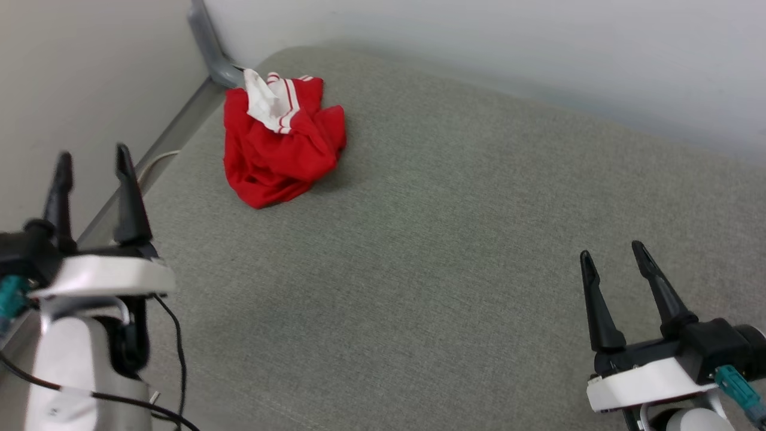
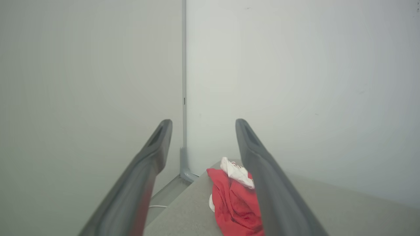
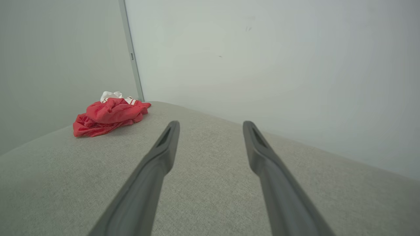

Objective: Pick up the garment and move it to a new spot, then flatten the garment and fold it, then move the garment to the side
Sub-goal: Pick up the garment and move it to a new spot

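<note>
Garment (image 1: 281,149) crumpled in a heap — soft, light, floppy; best pinched on a raised red fold. Left gripper (image 1: 93,152), right gripper (image 1: 611,249) — spread wide, empty.

Prob. bare test rm, plain white walls (image 1: 538,48), grey corner trim (image 1: 203,36), grey fabric surface (image 1: 419,239)

Garment (image 1: 278,149) on cushion (image 1: 449,251), far left corner (beside wall (image 1: 479,36)); left gripper (image 1: 93,151) near left, right gripper (image 1: 611,249) near right.

Garment (image 1: 281,149) bright red, white sleeve with red stripes; cushion (image 1: 419,239) grey-green weave.
</note>
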`<state>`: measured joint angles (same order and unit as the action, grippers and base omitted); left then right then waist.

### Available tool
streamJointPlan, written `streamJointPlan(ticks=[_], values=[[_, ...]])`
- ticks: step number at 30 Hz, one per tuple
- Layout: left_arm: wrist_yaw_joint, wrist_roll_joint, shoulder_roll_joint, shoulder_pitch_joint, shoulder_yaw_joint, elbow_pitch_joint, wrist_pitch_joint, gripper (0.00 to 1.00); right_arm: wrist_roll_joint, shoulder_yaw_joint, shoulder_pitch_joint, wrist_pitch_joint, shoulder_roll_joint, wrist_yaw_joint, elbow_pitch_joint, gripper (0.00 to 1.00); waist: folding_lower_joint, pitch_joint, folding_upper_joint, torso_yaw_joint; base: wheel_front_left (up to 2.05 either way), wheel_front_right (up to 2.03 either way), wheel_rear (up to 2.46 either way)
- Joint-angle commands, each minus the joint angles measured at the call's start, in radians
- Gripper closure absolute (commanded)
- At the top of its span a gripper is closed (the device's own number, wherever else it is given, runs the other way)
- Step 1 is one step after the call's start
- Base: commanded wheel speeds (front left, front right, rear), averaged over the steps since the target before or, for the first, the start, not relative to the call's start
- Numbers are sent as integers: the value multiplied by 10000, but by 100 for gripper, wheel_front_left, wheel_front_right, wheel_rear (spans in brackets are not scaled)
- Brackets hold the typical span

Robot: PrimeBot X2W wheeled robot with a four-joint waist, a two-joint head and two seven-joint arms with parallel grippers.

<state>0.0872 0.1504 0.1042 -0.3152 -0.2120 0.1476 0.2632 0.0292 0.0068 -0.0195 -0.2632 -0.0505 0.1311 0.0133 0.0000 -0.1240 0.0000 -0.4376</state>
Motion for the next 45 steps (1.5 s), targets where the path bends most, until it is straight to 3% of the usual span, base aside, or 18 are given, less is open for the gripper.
streamJointPlan(ticks=[1, 11, 16, 21, 25, 26, 27, 32, 33, 34, 41, 45], values=[[108, 52, 190, -572, -237, 58, 24, 0, -137, 23, -253, -23, 7, -7, -114, 0, 0, -678, 0, 527, 0, 0, 0], [405, 960, 1691, -3758, -811, 1130, 24, 0, -1018, -103, -1225, -25, 6, -7, -1063, 0, 0, -2878, 0, 1693, 0, 0, 0], [423, 1960, 2773, -5095, 135, 2485, -374, 0, -1253, -228, -1523, -23, 6, -7, -1484, 0, 0, -3559, 0, 1989, 0, 0, 0], [418, 3211, 3618, -5890, 998, 3357, -1680, 0, -1372, -179, -1691, -23, 6, -7, -1766, 0, 0, -3933, 0, 2212, 0, 0, 0], [420, 4508, 4365, -6450, 1777, 4082, -3645, 0, -1425, -165, -1826, -23, 7, -7, -1968, 0, 0, -4252, 0, 2411, 0, 0, 0], [420, 5062, 4658, -6641, 2109, 4346, -4622, 0, -1428, -159, -1888, -25, 6, -7, -2033, 0, 0, -4391, 0, 2474, 0, 0, 0], [420, 5062, 4658, -6641, 2109, 4346, -4622, 0, -1428, -159, -1888, -25, 6, -7, -2033, 0, 0, -4391, 0, 2474, 0, 0, 0], [421, 6408, 5381, -6906, 2984, 5062, -7280, 0, -1452, -100, -2103, -25, 6, -7, -2118, 0, 0, -4788, 0, 2680, 0, 0, 0], [421, 6408, 5381, -6906, 2984, 5062, -7280, 0, -1452, -100, -2103, -25, 6, -7, -2118, 0, 0, -4788, 0, 2680, 0, 0, 0], [421, 6879, 5532, -6910, 3241, 5259, -8174, 0, -1450, -122, -2123, -23, 6, -7, -2138, 0, 0, -4892, 0, 2739, 0, 0, 0], [422, 7626, 5983, -6624, 3995, 5787, -9956, 0, -1437, -129, -2307, -24, 6, -7, -2181, 0, 0, -5172, 0, 2894, 0, 0, 0], [422, 7938, 6023, -6466, 4385, 6142, -10406, 0, -1412, -86, -2399, -23, 6, -7, -2182, 0, 0, -5343, 0, 3002, 0, 0, 0]])
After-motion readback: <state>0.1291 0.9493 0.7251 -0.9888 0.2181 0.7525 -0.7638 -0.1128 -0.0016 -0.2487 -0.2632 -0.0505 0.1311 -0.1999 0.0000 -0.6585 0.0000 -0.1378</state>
